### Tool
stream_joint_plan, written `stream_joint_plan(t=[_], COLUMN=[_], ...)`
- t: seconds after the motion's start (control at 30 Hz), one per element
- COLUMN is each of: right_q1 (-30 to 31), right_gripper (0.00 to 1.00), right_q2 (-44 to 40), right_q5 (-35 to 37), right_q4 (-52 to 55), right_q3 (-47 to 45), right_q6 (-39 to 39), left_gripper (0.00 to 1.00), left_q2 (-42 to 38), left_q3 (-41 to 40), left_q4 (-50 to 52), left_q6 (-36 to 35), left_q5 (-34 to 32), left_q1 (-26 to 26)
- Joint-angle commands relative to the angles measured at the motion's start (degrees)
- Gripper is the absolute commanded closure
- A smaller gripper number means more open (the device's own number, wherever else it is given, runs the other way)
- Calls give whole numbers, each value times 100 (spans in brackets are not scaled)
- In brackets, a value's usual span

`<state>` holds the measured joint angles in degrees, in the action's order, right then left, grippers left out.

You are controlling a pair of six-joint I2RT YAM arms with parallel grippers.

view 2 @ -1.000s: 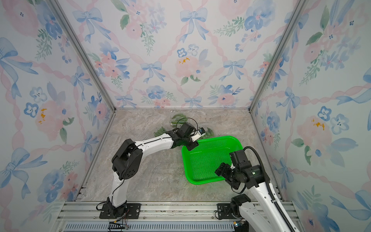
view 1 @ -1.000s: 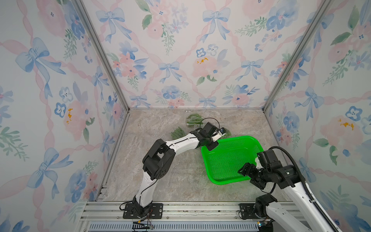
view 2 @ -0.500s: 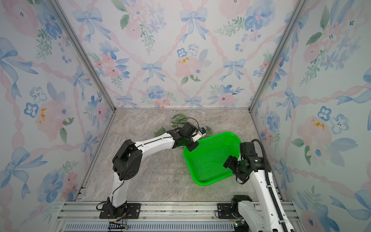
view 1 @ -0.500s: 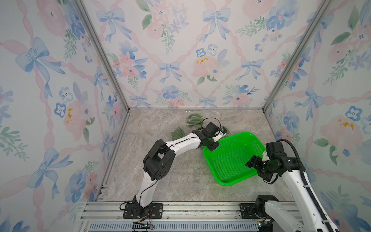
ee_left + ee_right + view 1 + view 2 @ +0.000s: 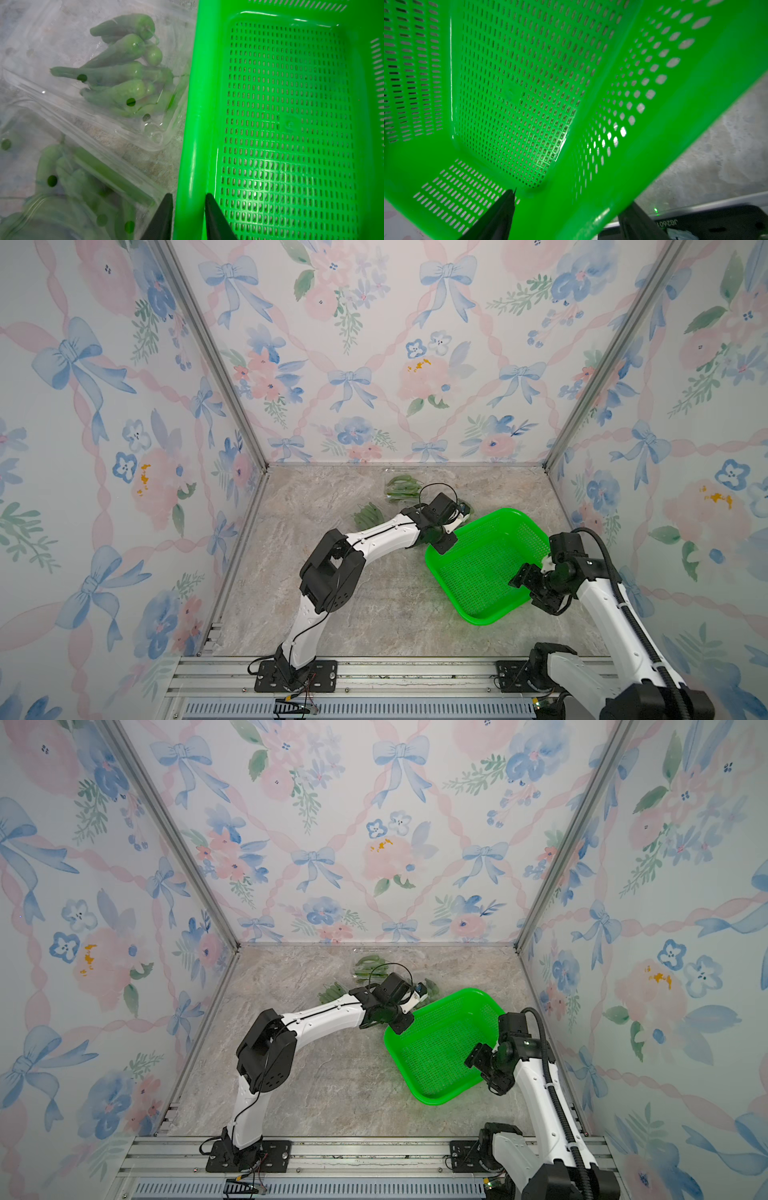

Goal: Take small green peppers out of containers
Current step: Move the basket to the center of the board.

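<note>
Small green peppers (image 5: 122,83) lie in a clear container (image 5: 153,141) beside the bright green basket (image 5: 291,124). More peppers (image 5: 68,182) fill a second clear container next to it. In both top views pepper groups (image 5: 401,489) (image 5: 332,992) sit at the back of the floor. My left gripper (image 5: 188,195) is shut on the basket's far rim, one finger on each side. My right gripper (image 5: 571,199) stands open astride the basket's opposite wall (image 5: 643,104), one finger inside and one outside. From above, the left gripper (image 5: 444,543) is at the basket's back-left corner and the right gripper (image 5: 534,591) at its front-right edge.
The basket (image 5: 482,572) holds nothing and lies at the right of the marble floor (image 5: 374,614). Patterned walls close in the back and both sides. An aluminium rail (image 5: 395,672) with the arm bases runs along the front.
The basket has turned and shifted slightly back and right. My right arm moved slightly back and right too. The left jaws narrowed onto the rim.
</note>
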<state>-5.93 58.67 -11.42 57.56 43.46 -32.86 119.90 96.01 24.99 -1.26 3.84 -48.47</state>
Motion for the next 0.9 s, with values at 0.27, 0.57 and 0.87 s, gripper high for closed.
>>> stream_joint_plan(t=[0.27,0.57,0.87], right_q1=[-351,-520,-723], right_gripper=[35,36,32], right_q2=[1542,3043,4587], right_q5=[511,1210,1500], right_q4=[-831,-728,-582], right_q3=[685,2243,3727], right_q6=[216,770,1101], left_gripper=[64,53,53], left_q2=[-101,-297,99], left_q3=[-20,-249,242], left_q4=[148,137,137], left_q6=[476,615,771], left_q5=[187,475,792], left_q1=[-260,-400,-679])
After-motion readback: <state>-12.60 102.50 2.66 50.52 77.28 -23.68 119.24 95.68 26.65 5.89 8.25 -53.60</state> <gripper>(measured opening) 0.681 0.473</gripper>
